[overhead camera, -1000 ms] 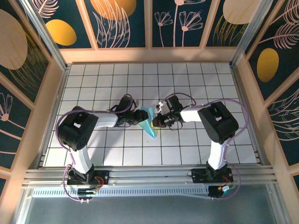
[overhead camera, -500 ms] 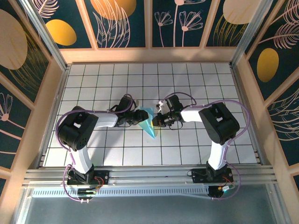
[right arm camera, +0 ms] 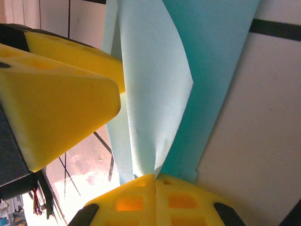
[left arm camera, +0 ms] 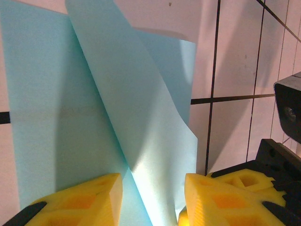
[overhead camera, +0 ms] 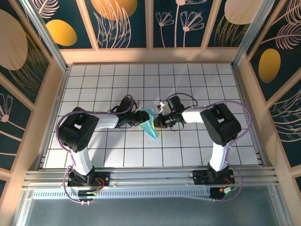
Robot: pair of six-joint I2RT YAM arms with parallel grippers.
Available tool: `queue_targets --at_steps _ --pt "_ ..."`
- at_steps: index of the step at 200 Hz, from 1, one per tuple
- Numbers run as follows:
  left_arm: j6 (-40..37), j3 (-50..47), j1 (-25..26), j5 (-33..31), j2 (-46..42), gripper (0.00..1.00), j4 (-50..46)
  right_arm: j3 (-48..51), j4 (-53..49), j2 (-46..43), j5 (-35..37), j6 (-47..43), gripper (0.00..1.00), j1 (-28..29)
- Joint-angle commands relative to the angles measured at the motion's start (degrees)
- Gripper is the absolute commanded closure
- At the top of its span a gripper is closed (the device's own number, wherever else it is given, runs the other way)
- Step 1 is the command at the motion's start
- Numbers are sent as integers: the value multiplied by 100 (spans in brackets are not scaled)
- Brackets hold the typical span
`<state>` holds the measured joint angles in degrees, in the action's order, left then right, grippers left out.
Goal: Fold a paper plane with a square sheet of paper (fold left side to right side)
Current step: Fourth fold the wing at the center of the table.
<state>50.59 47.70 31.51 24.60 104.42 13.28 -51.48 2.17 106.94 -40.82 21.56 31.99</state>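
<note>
The square sheet of paper (overhead camera: 151,127) is light blue and lies folded into a pointed triangle on the white tiles at the table's centre, tip toward the near edge. One flap (right arm camera: 150,94) stands lifted off the sheet. My right gripper (right arm camera: 155,178) is shut on the edge of that flap, reaching in from the right (overhead camera: 158,120). My left gripper (left arm camera: 153,195) comes from the left (overhead camera: 140,117). Its yellow fingers (left arm camera: 84,197) are apart, one on each side of the raised flap (left arm camera: 141,132), low over the paper.
The two grippers nearly meet over the paper; the left gripper's yellow finger (right arm camera: 56,108) looms close in the right wrist view. White gridded tabletop (overhead camera: 188,84) stretches on all sides, bounded by wooden walls (overhead camera: 150,55) and a metal rail (overhead camera: 150,176) at the near edge.
</note>
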Motion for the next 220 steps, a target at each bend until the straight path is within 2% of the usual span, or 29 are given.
queue_targets --at_steps 1,127,167,220 --pt "-129 -30 4 -307 153 60 -405 -17 -223 10 152 -20 100 18" --pt "-136 -13 5 -280 152 60 -387 -11 -325 143 279 15 100 36" --pt "-130 -11 2 -237 59 56 -348 -15 -497 236 500 65 100 36" --pt "-134 -7 2 -234 107 56 -309 62 -191 71 178 170 100 44"
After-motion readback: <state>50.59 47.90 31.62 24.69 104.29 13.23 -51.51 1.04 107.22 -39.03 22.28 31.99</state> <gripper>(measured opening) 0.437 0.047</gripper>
